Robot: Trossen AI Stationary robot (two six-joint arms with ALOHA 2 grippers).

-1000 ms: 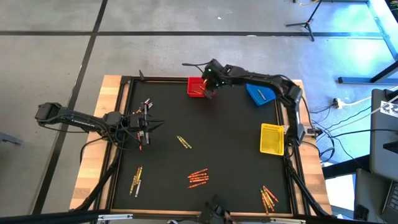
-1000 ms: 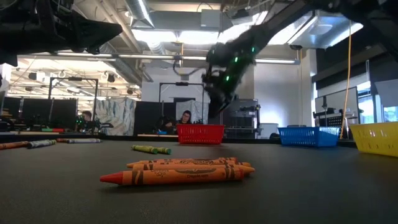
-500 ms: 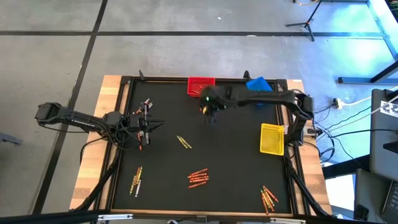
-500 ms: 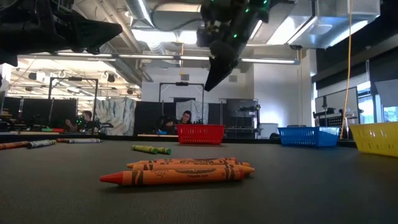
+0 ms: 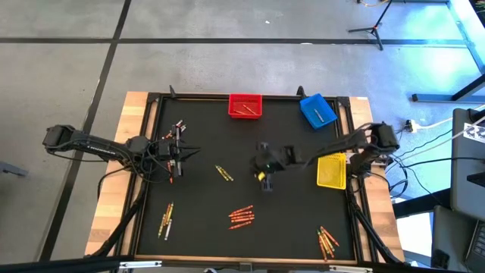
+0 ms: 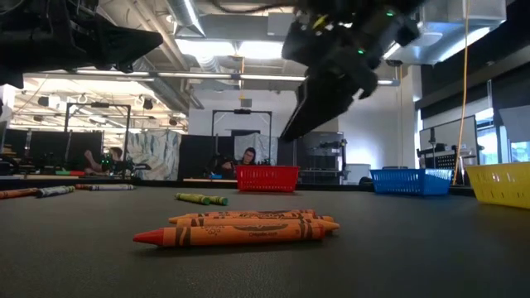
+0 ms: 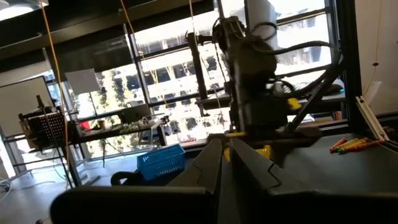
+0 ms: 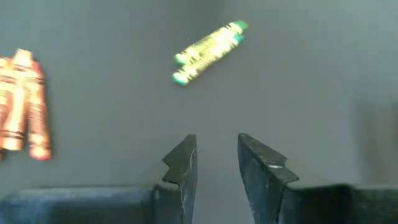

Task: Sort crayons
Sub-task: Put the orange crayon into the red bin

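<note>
Over table centre: right gripper (image 5: 263,176) hangs above the black mat (image 5: 288,227), clear of it, arm reaching in from the yellow-bin side.
Right fingers: slightly spread, bare gap between the tips, nothing pinched (right wrist view) (image 8: 214,163).
Left gripper: (image 5: 173,158) at the mat's left side, by a small crayon cluster (image 5: 179,125).
Left fingers: pressed nearly together, only a thin slit between them (left wrist view) (image 7: 227,155); can't tell if anything sits in the slit.
High view only: full layout. Red bin (image 5: 245,105) at far edge centre, sticks inside. Blue bin (image 5: 317,110) far right, tilted, one stick inside. Yellow bin (image 5: 331,169) at right edge.
Crayons, where: yellow-green pair (image 5: 223,173) left of centre; orange-red bunch (image 5: 241,216) near front centre; bunch at front right corner (image 5: 327,240); bunch at front left (image 5: 166,218).
Low view only: label detail. Orange-red crayons (image 6: 240,229) lie flat, stacked side by side, paper wraps with dark print, pointed tips to the picture's left. Yellow-green pair (image 6: 201,199) behind them. More sticks far left (image 6: 50,191). Right gripper dark, overhead (image 6: 319,108).
Right wrist only: yellow-green pair (image 8: 208,51) ahead of the fingers, green ends, lying side by side and touching; orange bunch at picture edge (image 8: 22,102).
Left wrist only: right arm seen farther off; blue bin (image 7: 160,162); crayons on mat (image 7: 351,144).
Background: person seated behind red bin in low view (image 6: 246,157).
</note>
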